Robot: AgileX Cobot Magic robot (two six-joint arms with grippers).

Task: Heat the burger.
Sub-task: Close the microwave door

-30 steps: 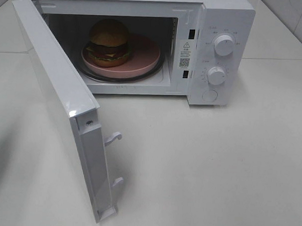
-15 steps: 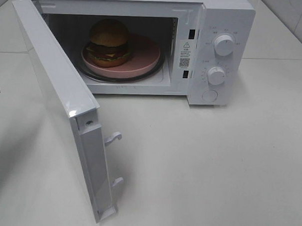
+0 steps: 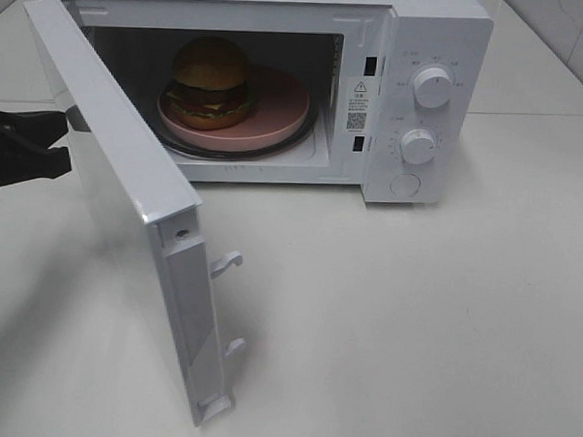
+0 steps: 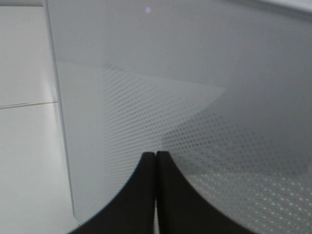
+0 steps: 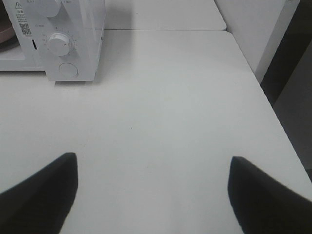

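White desk point(image 3: 431, 341) is filling the lower half of the high frame, bare and matte. Nearest on it, at lower left, the microwave door point(image 3: 128, 192) is standing swung wide open, its free edge with two latch hooks point(image 3: 226, 264) pointing toward the lower centre. The right end effector point(image 5: 153, 161) is showing only in its own wrist camera, its dark fingers spread well apart over bare desk, released and gripping nothing, with the oven's knob side farther off. The left end effector point(image 4: 156, 156) is clenched on nothing, its two black fingertips pressed together right up against the door's dotted window mesh, though actual contact is unclear; in the high frame it is appearing as a dark shape at the left edge, behind the door's outer face. Farther back, across the upper half of the frame, the white microwave point(image 3: 445, 32) is sitting with its cavity exposed. Inside, the burger point(image 3: 210, 79) is resting upright on the left part of a round pink plate point(image 3: 282, 107), which is lying on the glass turntable point(image 3: 238, 150). At upper right, two knobs point(image 3: 433, 86) are sitting above a round button point(image 3: 404, 185).
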